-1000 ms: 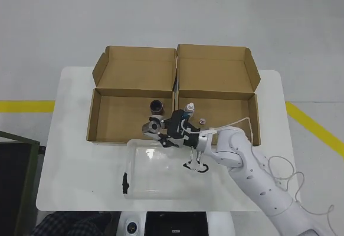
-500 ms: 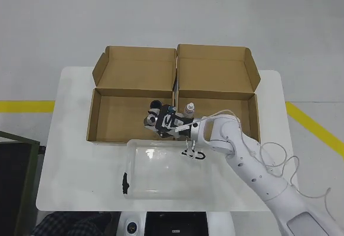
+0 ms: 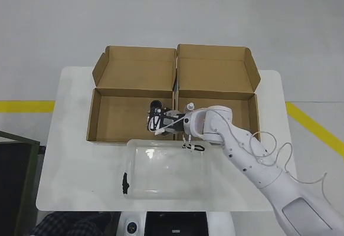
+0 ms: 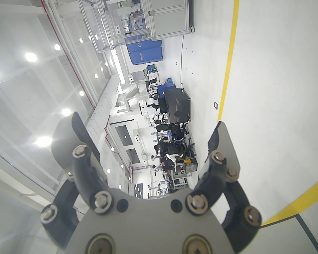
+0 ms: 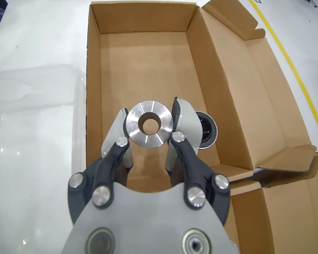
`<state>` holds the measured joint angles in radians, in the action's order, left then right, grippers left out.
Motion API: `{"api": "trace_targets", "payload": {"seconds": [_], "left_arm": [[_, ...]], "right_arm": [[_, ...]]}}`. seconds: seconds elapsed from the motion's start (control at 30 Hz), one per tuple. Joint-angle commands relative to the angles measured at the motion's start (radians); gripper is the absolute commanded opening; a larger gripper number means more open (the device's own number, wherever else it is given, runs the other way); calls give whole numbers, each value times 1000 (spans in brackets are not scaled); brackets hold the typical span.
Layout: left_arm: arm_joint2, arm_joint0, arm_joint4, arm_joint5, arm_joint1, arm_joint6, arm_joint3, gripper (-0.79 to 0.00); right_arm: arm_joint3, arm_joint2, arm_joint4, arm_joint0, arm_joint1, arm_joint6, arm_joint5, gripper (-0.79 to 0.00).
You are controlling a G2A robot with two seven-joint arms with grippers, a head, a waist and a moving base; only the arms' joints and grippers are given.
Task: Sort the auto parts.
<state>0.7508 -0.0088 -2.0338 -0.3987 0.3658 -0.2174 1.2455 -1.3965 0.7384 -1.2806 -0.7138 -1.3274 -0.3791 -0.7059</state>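
Observation:
My right gripper [image 5: 149, 112] is shut on a silver metal ring [image 5: 149, 127] with a round hole, held above the floor of the left cardboard box [image 5: 148, 67]. In the top view the right gripper [image 3: 158, 122] hangs over that box's right end [image 3: 115, 115]. A dark cylindrical part [image 5: 208, 130] lies in the box just beside one finger, and it appears in the top view too [image 3: 156, 107]. My left gripper [image 4: 148, 125] is open, faces away into the room and holds nothing.
A second cardboard box [image 3: 242, 115] adjoins on the right with a small white-capped part [image 3: 190, 107] inside. A clear plastic bin [image 3: 166, 168] sits in front of the boxes, with a black part [image 3: 125, 183] at its left edge. Both boxes' lids [image 3: 177, 68] stand open behind.
The right gripper has shifted the silver ring only slightly, still above the left box, beside the dark cylinder.

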Motion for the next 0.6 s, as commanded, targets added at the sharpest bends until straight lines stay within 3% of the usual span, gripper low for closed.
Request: {"api": "trace_targets", "payload": {"seconds": [0.0,0.57], "left_arm": [[0,0,0,0,0,0,0,0],[0,0,0,0,0,0,0,0]], "right_arm": [[13,-12,-5,11,-4,-9,-18,-785],[146,-97,-9,96,-53,-65,-56,-785]]}}
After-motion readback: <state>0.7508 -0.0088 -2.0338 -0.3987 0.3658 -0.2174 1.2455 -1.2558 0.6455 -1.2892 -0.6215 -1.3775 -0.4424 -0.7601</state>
